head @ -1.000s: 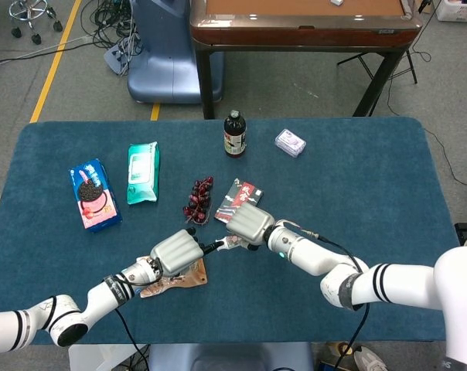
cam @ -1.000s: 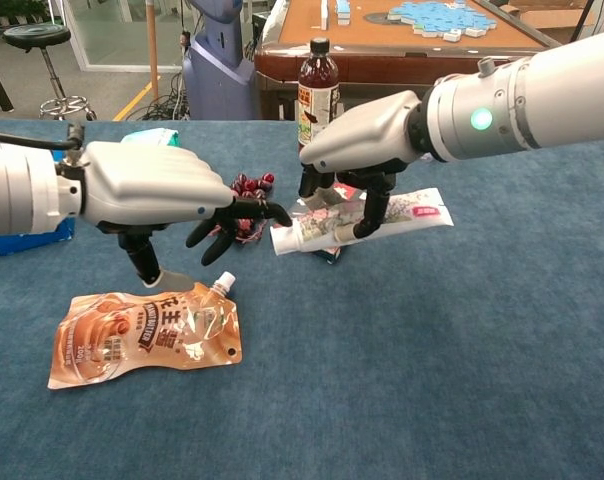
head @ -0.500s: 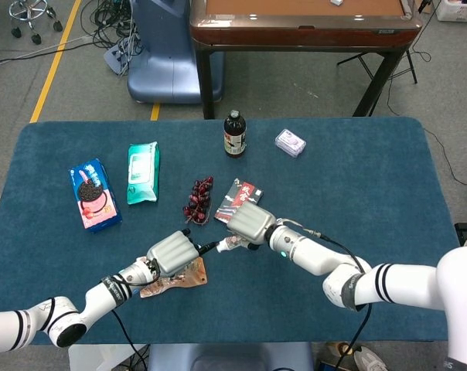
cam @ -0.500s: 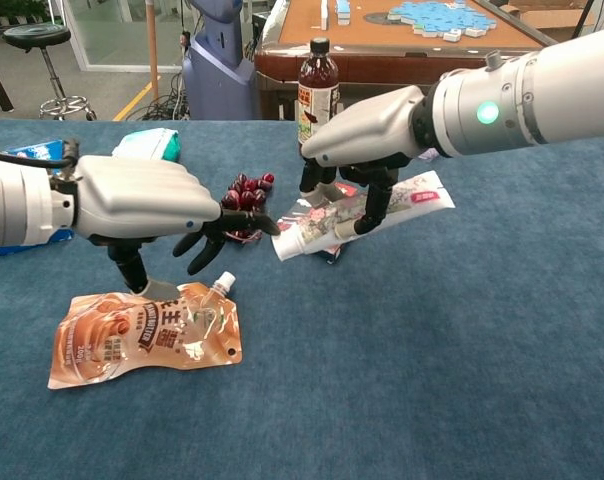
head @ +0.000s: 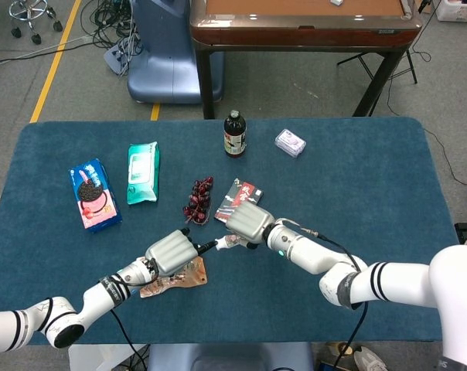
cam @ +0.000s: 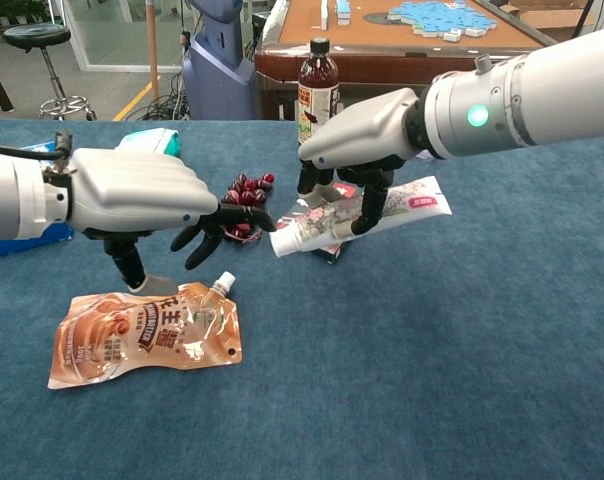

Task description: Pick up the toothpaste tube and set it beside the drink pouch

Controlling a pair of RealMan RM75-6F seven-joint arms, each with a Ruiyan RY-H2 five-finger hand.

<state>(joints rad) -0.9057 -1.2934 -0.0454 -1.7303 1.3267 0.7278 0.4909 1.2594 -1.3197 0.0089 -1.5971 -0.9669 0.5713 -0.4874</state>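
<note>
R hand point(cam: 367, 140) is gripping the tube point(cam: 367, 216) between thumb and fingers, holding it clear of the table point(cam: 462, 350), cap end pointing toward L hand point(cam: 132, 195). Tube is hanging over the table's middle, toward the front edge, near the pouch point(cam: 147, 335) but not touching it. L hand is hovering above the pouch w/ fingers spread, holding nothing. Pouch is lying flat near the front edge, spout toward the tube. Grapes point(head: 199, 199) are sitting just behind both hands.
</note>
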